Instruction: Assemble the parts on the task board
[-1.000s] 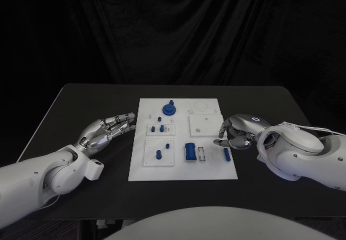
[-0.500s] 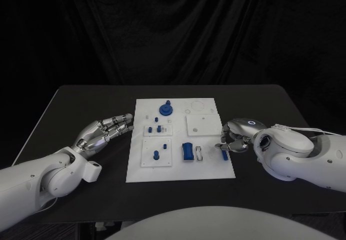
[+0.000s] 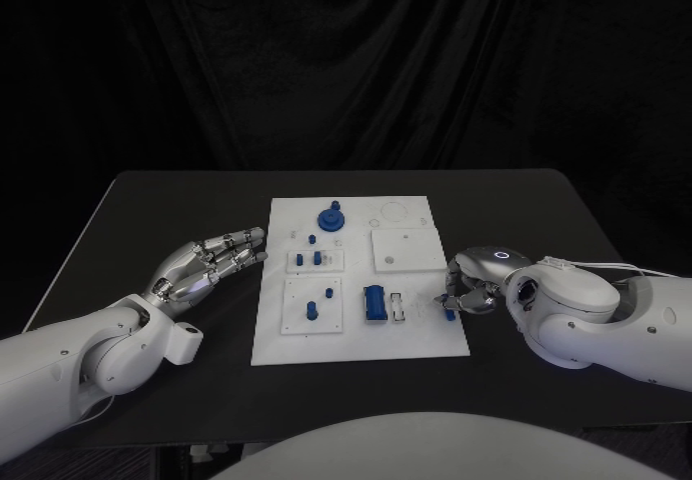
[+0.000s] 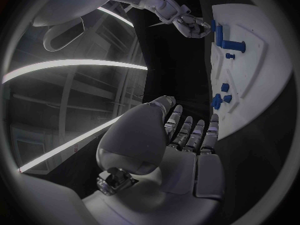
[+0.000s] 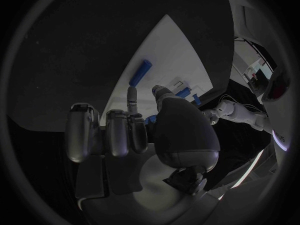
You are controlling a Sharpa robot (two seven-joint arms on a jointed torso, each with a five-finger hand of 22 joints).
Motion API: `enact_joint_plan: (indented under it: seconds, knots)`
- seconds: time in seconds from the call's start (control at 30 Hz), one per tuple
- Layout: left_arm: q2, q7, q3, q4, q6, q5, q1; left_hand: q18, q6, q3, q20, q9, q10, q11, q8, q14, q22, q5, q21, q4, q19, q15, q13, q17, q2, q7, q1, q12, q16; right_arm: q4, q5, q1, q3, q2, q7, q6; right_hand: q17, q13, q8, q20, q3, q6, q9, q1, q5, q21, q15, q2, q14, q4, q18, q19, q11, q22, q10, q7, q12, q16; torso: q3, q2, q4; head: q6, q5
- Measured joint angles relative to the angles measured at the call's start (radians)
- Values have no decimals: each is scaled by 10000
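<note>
Head view: a black tabletop (image 3: 159,215) before a dark curtain (image 3: 346,80) carries the white board (image 3: 361,345), blue parts (image 3: 376,302) standing in it. The left hand (image 3: 212,262) hovers just beside the board, fingers apart, holding nothing. The right hand (image 3: 469,285) curls over a blue peg (image 3: 449,312) at the board's opposite edge; whether it grasps the peg cannot be told.

Left wrist view: the left hand (image 4: 181,140) is empty, beside the board (image 4: 262,80).

Right wrist view: the right hand (image 5: 134,130) has curled fingers near the board (image 5: 169,50).

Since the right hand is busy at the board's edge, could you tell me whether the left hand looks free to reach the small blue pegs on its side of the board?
Probably yes: the left hand hovers empty beside the task board, fingers pointing toward the blue pegs, with bare table between them.
</note>
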Motion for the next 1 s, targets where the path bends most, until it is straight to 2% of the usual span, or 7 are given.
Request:
enact_joint_plan:
  seconds: [0.57,1.0]
  knots:
    - [1,0,-1,-24,5,0,-27,0,0,0,0,0,0,0,0,0,-14,0,0,0,0,0,0,0,0,0,0,0,0,51,-595,-61,1,-19,-363,73,-1,-1,0,1,0,-70,158,-246,-102,-73,0,-94,0,0,1,0,-37,-1,-33,0,0,-83,8,-2,1,0,-41]
    - [16,0,0,-35,6,0,-39,0,0,0,0,0,0,0,0,0,-13,0,0,0,0,0,0,0,0,0,0,0,0,-35,-400,-159,1,70,-433,281,-2,-2,-51,-35,232,-183,334,-209,826,-127,-37,-65,36,-51,1,-36,-72,-1,2,3,-1,-123,7,-3,-1,0,-32]
